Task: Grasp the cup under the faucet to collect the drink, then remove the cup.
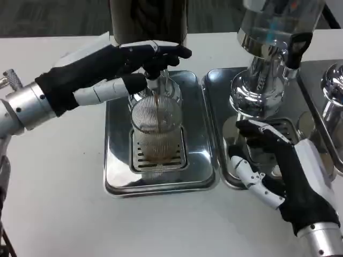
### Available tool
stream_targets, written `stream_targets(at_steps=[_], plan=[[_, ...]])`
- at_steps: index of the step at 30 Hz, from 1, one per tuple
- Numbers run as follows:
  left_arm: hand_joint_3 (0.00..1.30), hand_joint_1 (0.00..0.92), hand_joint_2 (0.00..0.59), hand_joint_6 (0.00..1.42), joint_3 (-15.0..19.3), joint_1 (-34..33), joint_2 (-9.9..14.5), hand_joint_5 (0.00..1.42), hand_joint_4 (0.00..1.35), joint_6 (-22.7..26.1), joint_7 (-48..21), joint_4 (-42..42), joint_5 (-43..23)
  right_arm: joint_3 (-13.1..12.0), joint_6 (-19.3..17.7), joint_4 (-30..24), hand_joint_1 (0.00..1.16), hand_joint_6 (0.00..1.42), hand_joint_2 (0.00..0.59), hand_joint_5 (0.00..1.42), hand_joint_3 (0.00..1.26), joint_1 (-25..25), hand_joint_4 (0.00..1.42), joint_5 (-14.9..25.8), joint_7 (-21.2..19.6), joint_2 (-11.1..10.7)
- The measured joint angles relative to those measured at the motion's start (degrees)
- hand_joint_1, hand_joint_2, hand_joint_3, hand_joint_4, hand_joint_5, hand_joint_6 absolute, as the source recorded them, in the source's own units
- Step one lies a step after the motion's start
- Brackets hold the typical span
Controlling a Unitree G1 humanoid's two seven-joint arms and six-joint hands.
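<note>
Standing on the slotted grate of the left steel drip tray (115,160), at centre frame, the clear ribbed glass cup (155,128) sits right under the black faucet (154,72) of the dark drink dispenser (148,19). A thin brown stream seems to run into it, with a little brown liquid gathered at the bottom.

That cup looks rigid and breakable, and its fine ribs should give fingers some bite, though any splash would make the glass slick. It will grow heavier as it fills, so I would take it around the middle of the wall, from the lower side of the frame or the side, and keep it upright when sliding it out.

The robot's left hand (115,67), reaching in from the upper left, has its dark fingers laid on the faucet lever above the cup, pressing rather than holding anything. The right hand (284,171), at lower right, hovers with fingers spread and nothing in it over the edge of the second steel tray (214,85).

What crowds the cup is the faucet just over its rim and the left hand's thumb close beside its upper wall. Further right stands a shiny chrome dispenser (268,59) on that second tray, well apart from the cup.
</note>
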Motion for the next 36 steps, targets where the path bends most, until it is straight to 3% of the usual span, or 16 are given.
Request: stream_targets(at_steps=[3,8,22,36], plan=[[0.23,0.0,0.074,0.18,-0.2,0.1,0.2,0.17,0.11,-1.0,0.6,0.0,0.7,0.0,0.1,0.2,0.42,0.2,0.297,0.24,0.08,-0.2,0.14,0.6,0.8,0.0],[0.23,0.0,0.074,0.18,-0.4,0.4,0.3,0.17,0.12,-1.9,1.6,0.0,1.3,-0.3,0.3,0.3,0.44,0.15,0.266,0.17,0.0,-0.8,0.08,2.4,2.6,-0.1],[0.23,0.0,0.073,0.18,-1.8,1.1,1.0,0.17,0.12,-4.1,3.8,-0.4,1.8,-0.1,1.5,1.3,0.49,0.08,0.248,0.06,0.0,-3.6,0.0,5.5,7.8,-0.7],[0.23,0.0,0.073,0.18,-2.3,1.9,1.6,0.17,0.12,-4.1,4.9,-1.6,1.9,1.0,2.3,1.6,0.5,0.05,0.241,0.0,0.0,-6.5,0.0,6.6,9.8,-0.8]])
